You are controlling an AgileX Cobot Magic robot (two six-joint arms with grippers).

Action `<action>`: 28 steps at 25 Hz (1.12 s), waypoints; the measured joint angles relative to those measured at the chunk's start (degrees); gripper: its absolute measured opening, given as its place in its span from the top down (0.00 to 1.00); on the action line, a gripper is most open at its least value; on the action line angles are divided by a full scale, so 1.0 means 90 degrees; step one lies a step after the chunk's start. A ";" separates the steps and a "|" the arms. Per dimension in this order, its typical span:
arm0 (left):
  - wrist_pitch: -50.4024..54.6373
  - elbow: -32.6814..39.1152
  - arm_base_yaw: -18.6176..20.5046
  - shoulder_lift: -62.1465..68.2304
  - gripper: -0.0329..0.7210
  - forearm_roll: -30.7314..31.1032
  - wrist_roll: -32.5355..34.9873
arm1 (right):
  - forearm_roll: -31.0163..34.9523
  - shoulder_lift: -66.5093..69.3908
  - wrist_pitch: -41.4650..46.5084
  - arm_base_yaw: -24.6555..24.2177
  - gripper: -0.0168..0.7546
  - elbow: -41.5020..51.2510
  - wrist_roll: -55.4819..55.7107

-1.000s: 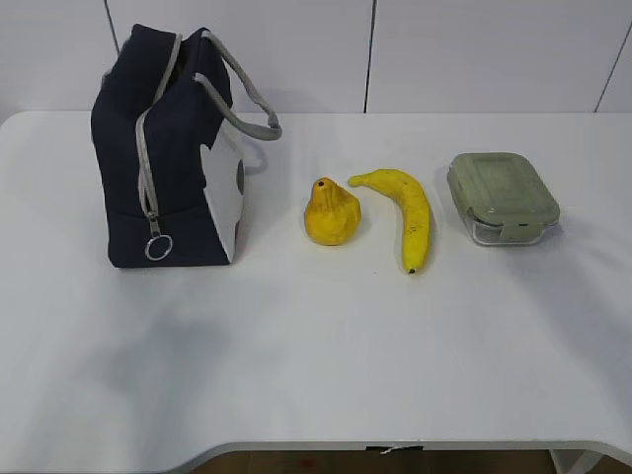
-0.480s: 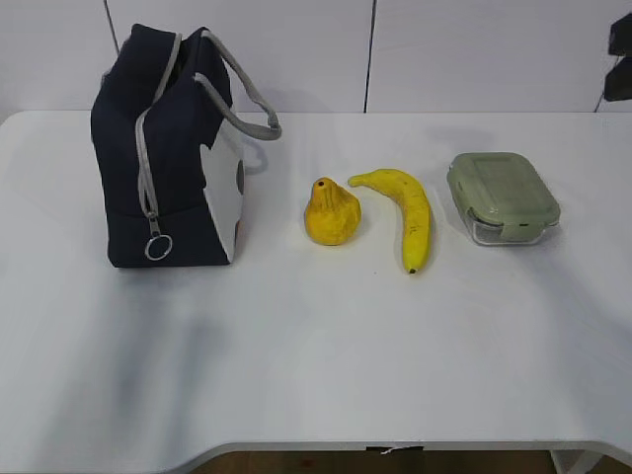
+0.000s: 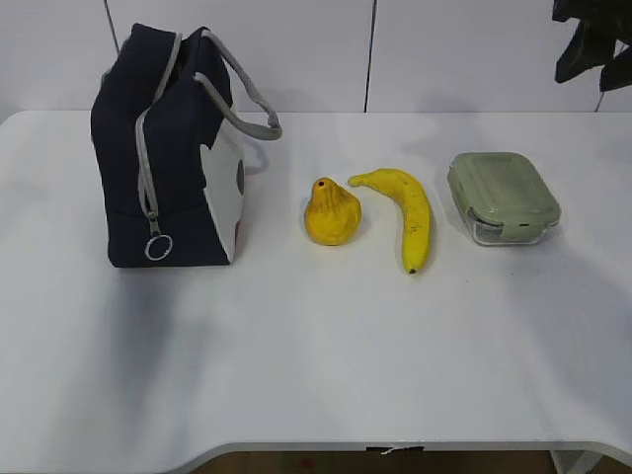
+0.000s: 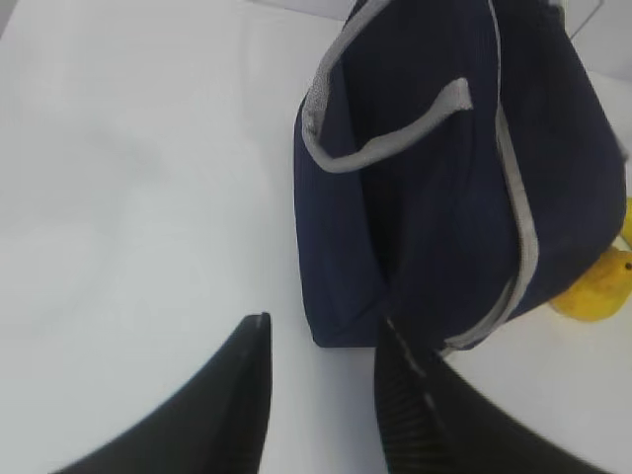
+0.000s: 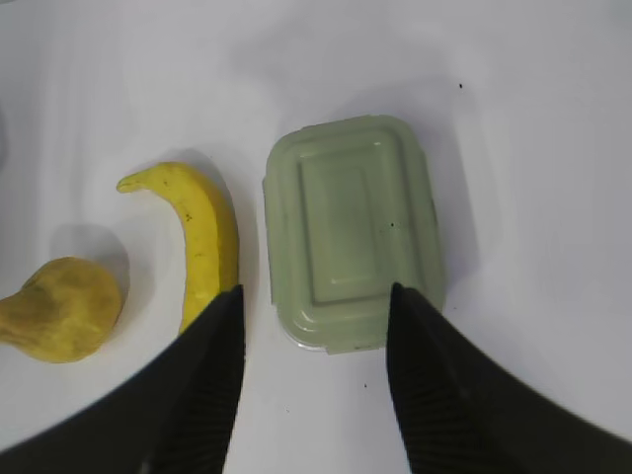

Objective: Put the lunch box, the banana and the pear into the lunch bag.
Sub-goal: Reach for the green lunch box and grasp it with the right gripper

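Observation:
The navy lunch bag (image 3: pixel 163 148) stands upright at the table's left, its grey zipper ring (image 3: pixel 158 247) hanging low on the near face. To its right the pear (image 3: pixel 332 212), the banana (image 3: pixel 405 212) and the green-lidded lunch box (image 3: pixel 502 196) lie in a row. My right gripper (image 5: pixel 316 296) hovers open high above the lunch box (image 5: pixel 351 232), with the banana (image 5: pixel 202 242) just left of it. The left gripper (image 4: pixel 321 331) is open and empty above the table, angled down toward the bag.
The white table (image 3: pixel 316 355) ends in a front edge near the bottom of the exterior view. A white wall stands behind it. The right arm (image 3: pixel 592 44) shows as a dark shape at the top right corner. The pear (image 4: pixel 597 286) lies in the open to the right of the bag.
The right arm has come into the exterior view at the top right and moved further in to the left. The objects on the table have not moved.

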 joint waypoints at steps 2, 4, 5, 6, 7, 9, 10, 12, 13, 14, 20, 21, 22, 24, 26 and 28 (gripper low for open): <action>-0.0002 -0.0257 0.0000 0.0302 0.59 0.0000 0.0000 | 0.0198 0.0282 0.0257 -0.0199 0.48 -0.0291 -0.0188; -0.0013 -0.0453 0.0000 0.0539 0.59 -0.0004 0.0000 | 0.0460 0.0513 0.0540 -0.0449 0.48 -0.0518 -0.0463; -0.0013 -0.0527 0.0000 0.0617 0.59 -0.0004 0.0000 | 0.0621 0.0614 0.0641 -0.0580 0.48 -0.0597 -0.0640; -0.0025 -0.0609 0.0000 0.0694 0.59 -0.0015 0.0000 | 0.0868 0.0730 0.0775 -0.0746 0.48 -0.0664 -0.0915; -0.0025 -0.0681 0.0000 0.0736 0.59 -0.0030 0.0000 | 0.1159 0.0841 0.0883 -0.0924 0.48 -0.0729 -0.1236; -0.0035 -0.0797 0.0000 0.0849 0.59 -0.0064 0.0000 | 0.1792 0.1047 0.1072 -0.1282 0.48 -0.0755 -0.1899; -0.0035 -0.0849 0.0000 0.0886 0.59 -0.0094 0.0000 | 0.2035 0.1137 0.1141 -0.1449 0.48 -0.0767 -0.2210; -0.0039 -0.0879 0.0000 0.0942 0.59 -0.0123 0.0000 | 0.2546 0.1374 0.1264 -0.1743 0.48 -0.0767 -0.2775; -0.0039 -0.0890 0.0000 0.0945 0.59 -0.0123 0.0000 | 0.2806 0.1504 0.1324 -0.1904 0.48 -0.0767 -0.3110; -0.0039 -0.0890 0.0000 0.0957 0.59 -0.0137 0.0000 | 0.3028 0.1619 0.1410 -0.2038 0.48 -0.0767 -0.3420; -0.0039 -0.0893 0.0000 0.0957 0.59 -0.0137 0.0000 | 0.4990 0.2546 0.2110 -0.2891 0.48 -0.0777 -0.5388; -0.0039 -0.0893 0.0000 0.0957 0.59 -0.0137 0.0000 | 0.5254 0.2677 0.2221 -0.2981 0.48 -0.0791 -0.5608; -0.0039 -0.0893 0.0000 0.0957 0.59 -0.0137 0.0000 | 0.5490 0.2844 0.2309 -0.3062 0.48 -0.0846 -0.5772; -0.0039 -0.0893 0.0000 0.0957 0.59 -0.0137 0.0000 | 0.5604 0.3174 0.2328 -0.3125 0.48 -0.1070 -0.5924; -0.0039 -0.0893 0.0000 0.0957 0.59 -0.0137 0.0000 | 0.5630 0.3498 0.2328 -0.3154 0.48 -0.1314 -0.6039; -0.0025 -0.0893 0.0000 0.0957 0.59 -0.0146 0.0042 | 0.5723 0.3730 0.2328 -0.3154 0.48 -0.1585 -0.6186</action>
